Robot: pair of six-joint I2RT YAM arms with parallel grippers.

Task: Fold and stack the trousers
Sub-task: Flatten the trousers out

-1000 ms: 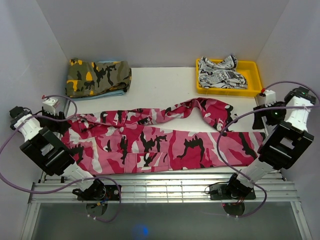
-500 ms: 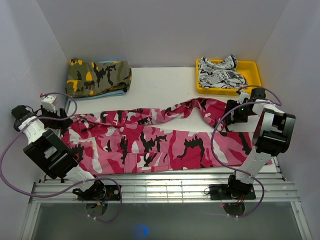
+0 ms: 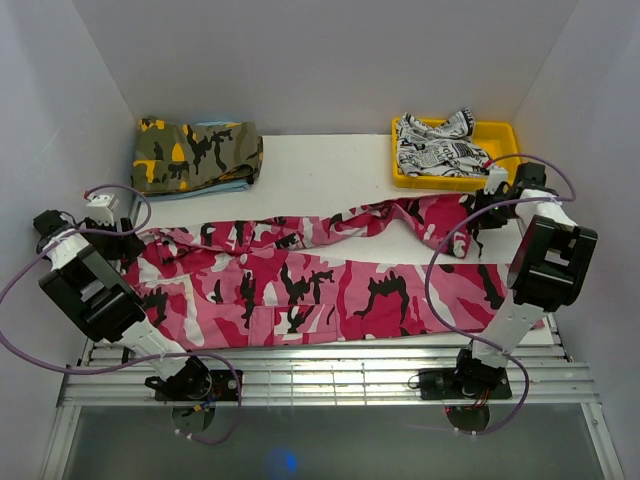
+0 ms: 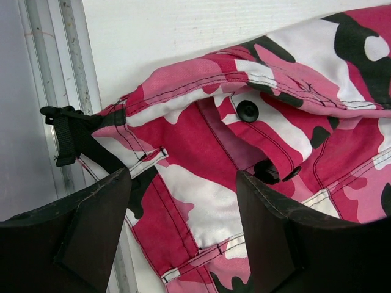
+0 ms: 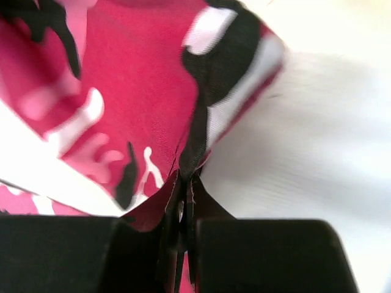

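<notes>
The pink, white and black camouflage trousers (image 3: 300,285) lie spread lengthwise over the white table, waist at the left, legs running right. My left gripper (image 3: 128,246) hovers at the waistband corner (image 4: 183,146), open, its dark fingers (image 4: 91,213) either side of the cloth without pinching it. My right gripper (image 3: 478,218) is at the end of the upper leg near the yellow bin. It is shut on the hem of the trousers (image 5: 195,137), the fabric squeezed between the closed fingers (image 5: 211,204).
An olive-and-orange camouflage garment (image 3: 195,153) lies folded at the back left. A yellow bin (image 3: 505,140) at the back right holds a white garment with black print (image 3: 440,148). White walls close in both sides; a metal rail (image 3: 320,375) runs along the near edge.
My right arm swung in from the right edge to the upper leg's end and closed on its hem. The left gripper edged slightly toward the waistband and stays open.
</notes>
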